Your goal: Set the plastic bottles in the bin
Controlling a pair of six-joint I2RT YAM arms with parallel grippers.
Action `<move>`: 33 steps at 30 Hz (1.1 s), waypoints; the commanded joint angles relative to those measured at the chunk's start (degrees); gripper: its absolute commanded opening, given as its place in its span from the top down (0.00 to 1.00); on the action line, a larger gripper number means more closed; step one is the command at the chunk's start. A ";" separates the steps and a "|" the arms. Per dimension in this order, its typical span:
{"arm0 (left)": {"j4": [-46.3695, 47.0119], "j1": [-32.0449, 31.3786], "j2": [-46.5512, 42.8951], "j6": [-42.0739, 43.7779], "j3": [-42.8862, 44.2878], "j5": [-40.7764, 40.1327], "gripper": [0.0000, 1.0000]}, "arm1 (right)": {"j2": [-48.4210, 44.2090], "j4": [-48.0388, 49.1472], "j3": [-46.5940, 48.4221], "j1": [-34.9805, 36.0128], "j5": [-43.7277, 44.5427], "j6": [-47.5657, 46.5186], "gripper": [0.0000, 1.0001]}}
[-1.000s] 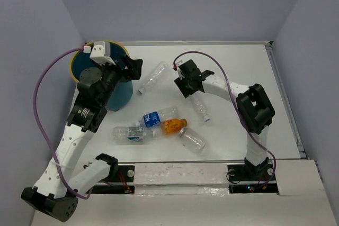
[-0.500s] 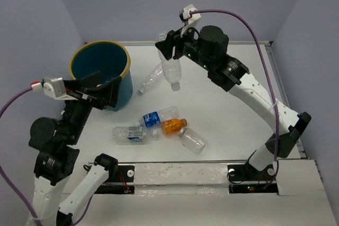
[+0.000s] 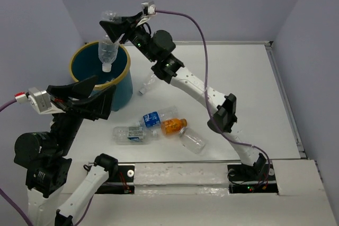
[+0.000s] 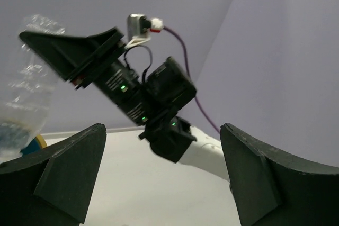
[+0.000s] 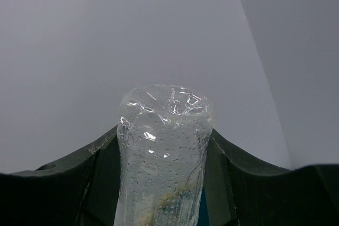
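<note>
My right gripper is clamped on the base of a clear plastic bottle hanging cap-down over the round teal bin with a yellow rim, not yet released. My left gripper hovers beside the bin, jaws wide apart, empty. Five more bottles, one holding orange liquid, lie on the white table.

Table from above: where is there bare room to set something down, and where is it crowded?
Bare: the right half of the table, between the right arm and the right edge. Crowded: the front middle, where four bottles cluster, and the far left around the bin.
</note>
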 commanded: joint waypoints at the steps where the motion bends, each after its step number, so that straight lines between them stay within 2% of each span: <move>1: -0.47 -0.18 -0.36 1.27 0.01 2.38 0.01 | 4.12 12.15 1.23 1.70 5.20 0.18 0.57; 2: -0.73 -0.18 -0.36 1.71 0.01 2.21 0.01 | 4.30 12.85 -0.35 1.70 5.65 -0.52 0.52; 3: -0.82 -0.09 -0.18 1.72 0.01 2.12 0.01 | 4.56 12.68 -2.37 1.70 6.00 -0.96 0.40; 4: -0.82 -0.18 -0.01 1.80 0.10 2.20 0.01 | 4.91 10.68 -2.39 1.70 5.74 -2.01 0.18; 5: -0.74 -0.18 0.25 1.80 0.10 2.38 0.01 | 5.26 8.83 -1.60 1.70 5.05 -2.63 0.10; 7: -0.48 -0.09 1.30 1.89 -0.07 2.55 0.01 | 5.53 4.27 1.72 2.22 3.12 -6.21 0.00; 9: -0.12 -0.18 2.27 1.72 -0.25 2.99 0.01 | 3.44 4.07 0.00 2.22 2.58 -8.60 0.00; 13: 1.20 -0.18 5.70 1.19 -0.08 4.57 0.01 | -6.66 4.42 -11.59 2.22 1.79 -12.12 0.01; 17: 4.26 -0.18 10.70 1.10 -0.07 6.69 0.01 | -19.14 4.68 -28.63 -1.90 1.17 -8.36 0.04; 18: 4.71 -0.18 11.76 1.19 -0.25 6.43 0.01 | -24.91 4.86 -37.63 -3.91 1.17 -7.56 0.06; 19: 6.10 -0.26 12.64 1.36 -0.60 5.64 0.01 | -27.92 5.03 -42.50 -5.15 1.17 -6.95 0.07; 20: 6.90 -0.27 14.65 1.54 -1.91 4.15 0.01 | -33.96 4.95 -52.39 -6.38 1.17 -5.81 0.09; 24: 8.05 -2.19 22.03 3.02 -3.33 -1.21 0.01 | -45.77 3.37 -72.82 -12.71 -0.68 -2.64 0.11; 25: 7.97 -3.33 23.71 3.64 -2.98 -3.05 0.01 | -51.28 2.93 -82.45 -13.59 -0.15 -2.02 0.11; 26: 7.96 -6.82 27.55 4.34 -2.02 -5.24 0.01 | -53.86 1.53 -86.98 -14.29 2.29 -1.50 0.12; 27: 7.96 -8.95 29.68 7.14 -1.14 -11.62 0.01 | -58.67 0.91 -95.20 -14.30 3.36 -1.14 0.12; 30: 6.92 -16.32 39.95 11.81 4.65 -22.54 0.01 | -65.29 -0.58 -105.71 -14.83 4.07 2.11 0.12; 31: 5.17 -17.05 42.77 14.43 8.59 -23.62 0.01 | -69.48 -1.20 -110.79 -14.83 4.25 2.90 0.12; 33: 2.36 -17.75 51.38 16.21 12.65 -24.95 0.01 | -73.72 -3.83 -114.87 -14.83 3.46 3.78 0.11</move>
